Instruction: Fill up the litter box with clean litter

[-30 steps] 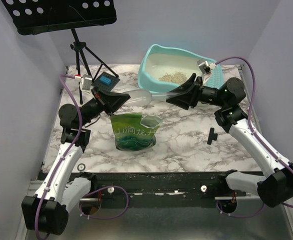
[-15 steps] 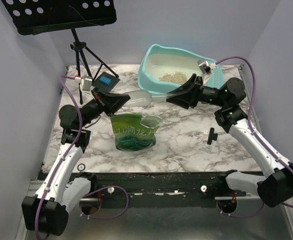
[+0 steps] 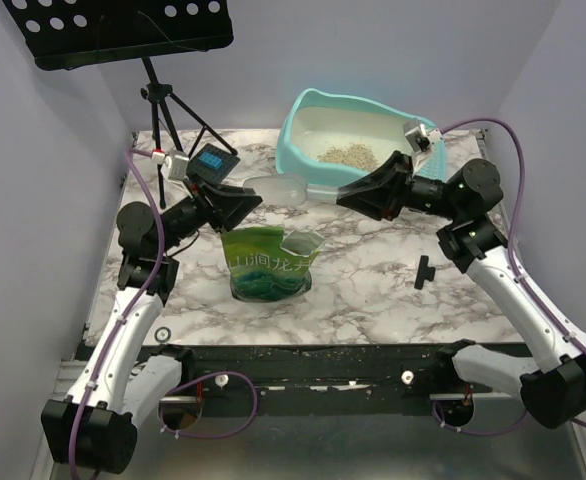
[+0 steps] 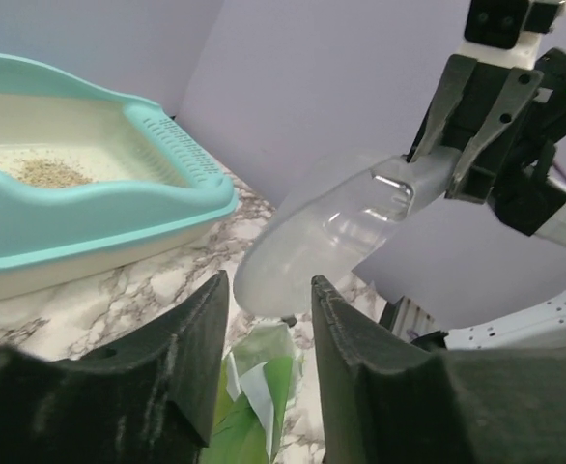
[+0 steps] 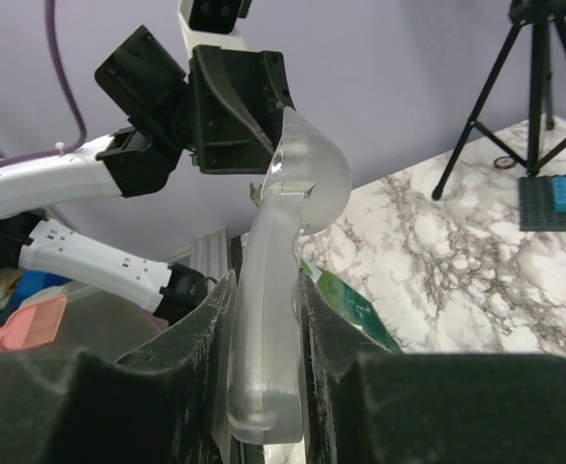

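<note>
Litter box point(image 3: 298, 135), turquoise with an off-white inside, stands at the far side of the marbled worktop point(image 3: 373, 280). It holds a small patch of clean litter point(image 3: 348, 155).

Overhead view: the right gripper point(image 3: 358, 200) holds a clear scoop point(image 3: 278, 187) by its handle, just in front of the box's near rim. The left gripper point(image 3: 241, 205) faces the scoop's bowl. A green bag point(image 3: 266, 262) stands between the arms, nearer their bases than the scoop.

Left wrist view: the left jaws stand apart, and the scoop's bowl shows in the gap beyond them. The bag's top lies below, and the box sits to the left.

Right wrist view: the right jaws are clamped on the scoop's handle, and the bowl points toward the left gripper.
</note>
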### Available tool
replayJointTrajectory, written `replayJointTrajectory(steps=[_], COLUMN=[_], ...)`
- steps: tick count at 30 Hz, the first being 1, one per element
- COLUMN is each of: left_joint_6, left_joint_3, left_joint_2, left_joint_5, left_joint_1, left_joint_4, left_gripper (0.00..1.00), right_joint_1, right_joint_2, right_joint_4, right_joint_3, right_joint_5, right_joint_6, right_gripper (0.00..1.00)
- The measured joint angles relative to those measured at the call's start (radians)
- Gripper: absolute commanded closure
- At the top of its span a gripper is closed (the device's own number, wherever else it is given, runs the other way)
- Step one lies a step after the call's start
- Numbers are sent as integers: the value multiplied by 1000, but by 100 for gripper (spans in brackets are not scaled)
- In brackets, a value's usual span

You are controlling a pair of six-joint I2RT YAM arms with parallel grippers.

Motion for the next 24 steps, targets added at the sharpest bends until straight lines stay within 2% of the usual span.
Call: replayJointTrajectory(steps=[5,11,13,18,24], left_joint_6=[92,248,334,609,812], left_joint_3=[61,169,220,327,333], left_joint_2=[-40,-66,-64,-48,-37], left_joint_5=[-4,-31,-64,-226,-335], left_joint_1=[0,-15,-44,-209,-301], left_joint_4=[-142,-360,-467,-734,-898], left_gripper=[42,42,41,40,36], right_joint_1=[0,0,0,0,0], right_joint_2=[-88,-198,-229,-275,-296], right_joint_4=[-150,-412,-481,-622,-727], right_joint_3=[35,126,138,129,85], right_joint_5=[79,192,220,264,287], right_joint_6=[-74,-180,-206,-255,-290], right_gripper=[100,99,100,100,100])
